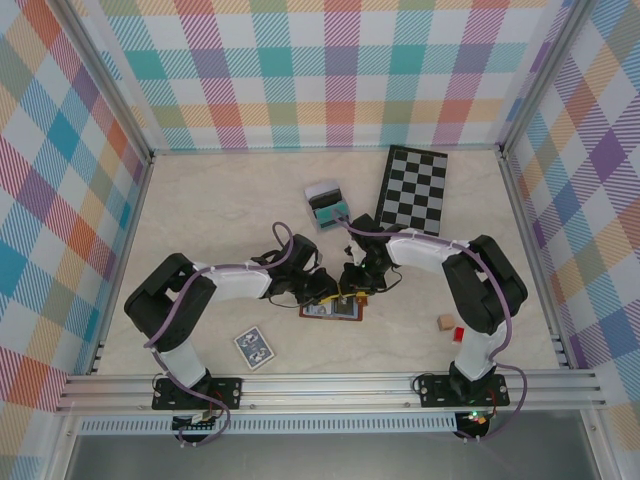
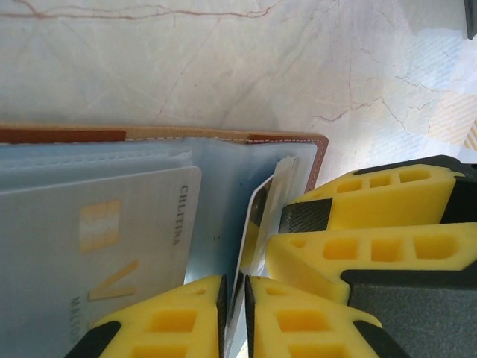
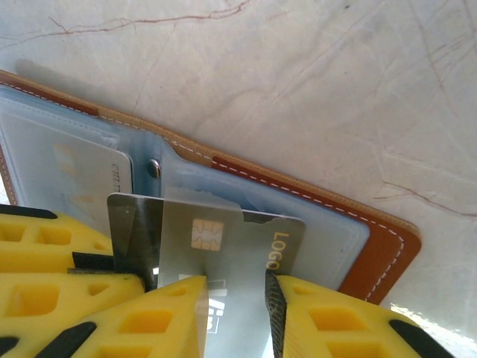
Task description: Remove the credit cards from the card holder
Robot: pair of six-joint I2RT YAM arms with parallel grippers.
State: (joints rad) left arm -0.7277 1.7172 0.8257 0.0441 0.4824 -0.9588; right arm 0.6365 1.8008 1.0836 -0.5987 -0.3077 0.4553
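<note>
Lying open on the tabletop (image 1: 200, 210), the card holder (image 1: 332, 311) is being attended by both arms at its far edge, the left gripper (image 2: 237, 309) over its left half and the right gripper (image 3: 236, 317) over its right half. A grey credit card (image 3: 246, 239) is being held partway out of one clear pocket, tilted up off the holder, its long axis running square to the holder's long edge. The left gripper is being seen clenched on a thin edge that appears to be this card's side. The right gripper's jaws are being shown slightly parted in front of the card's face, and whether anything is being pinched there cannot be told. A pale second card (image 2: 112, 239) is being retained in the holder's other pocket. The coming pull is being judged to turn on direction: the grey card is needing to be slid along its own short axis, out of the holder toward the left gripper, the better placed of the two.
</note>
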